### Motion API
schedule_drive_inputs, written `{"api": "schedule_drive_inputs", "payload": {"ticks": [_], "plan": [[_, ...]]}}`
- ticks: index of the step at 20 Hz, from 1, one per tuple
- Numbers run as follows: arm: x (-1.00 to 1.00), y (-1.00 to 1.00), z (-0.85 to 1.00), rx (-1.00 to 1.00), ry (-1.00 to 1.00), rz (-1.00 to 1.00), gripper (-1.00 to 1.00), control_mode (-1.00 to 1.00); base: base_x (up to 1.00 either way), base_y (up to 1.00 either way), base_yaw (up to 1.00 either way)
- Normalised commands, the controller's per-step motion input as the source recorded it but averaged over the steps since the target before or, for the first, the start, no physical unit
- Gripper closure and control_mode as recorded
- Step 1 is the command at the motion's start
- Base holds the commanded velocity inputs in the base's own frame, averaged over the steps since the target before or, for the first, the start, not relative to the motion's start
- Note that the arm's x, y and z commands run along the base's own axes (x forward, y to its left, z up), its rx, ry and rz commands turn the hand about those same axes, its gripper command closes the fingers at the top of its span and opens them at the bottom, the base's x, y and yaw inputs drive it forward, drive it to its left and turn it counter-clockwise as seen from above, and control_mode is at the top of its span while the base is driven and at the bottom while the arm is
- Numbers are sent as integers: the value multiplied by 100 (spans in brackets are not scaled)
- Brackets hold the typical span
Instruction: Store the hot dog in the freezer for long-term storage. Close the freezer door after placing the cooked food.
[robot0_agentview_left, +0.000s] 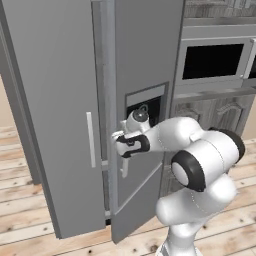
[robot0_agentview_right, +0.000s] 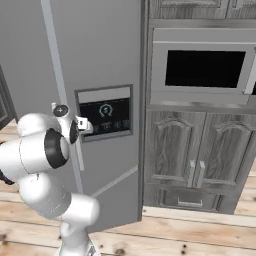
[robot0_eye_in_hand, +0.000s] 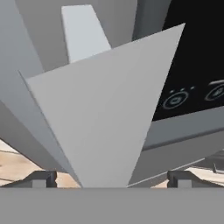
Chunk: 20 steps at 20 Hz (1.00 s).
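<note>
Gripper (robot0_eye_in_hand: 112, 179) spread wide, holding nothing, fingertips (robot0_eye_in_hand: 41, 178) flanking pale bar handle (robot0_eye_in_hand: 98, 113) of freezer door (robot0_agentview_left: 145, 75). Handle dead ahead, between jaws, very close; long axis vertical along door, rising up-frame in hand view. Door ajar, swung slightly out from freezer (robot0_agentview_left: 50, 100), dispenser panel (robot0_agentview_right: 106, 116) just beside handle. Hot dog position unknown, cannot tell. Judged next: closing on handle and pulling door wider, motion across handle's axis. Oven (robot0_agentview_right: 205, 67) well to right.
</note>
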Motion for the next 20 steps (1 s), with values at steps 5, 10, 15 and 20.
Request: {"api": "schedule_drive_inputs", "payload": {"ticks": [5,10,15,20], "plan": [[50,2,0,0,0,-6,-100,-100,0,0,0],[46,7,0,0,0,-9,-100,-100,0,0,0],[45,12,0,0,0,-17,-100,-100,0,0,0],[39,12,0,0,0,-16,-100,-100,0,0,0]]}}
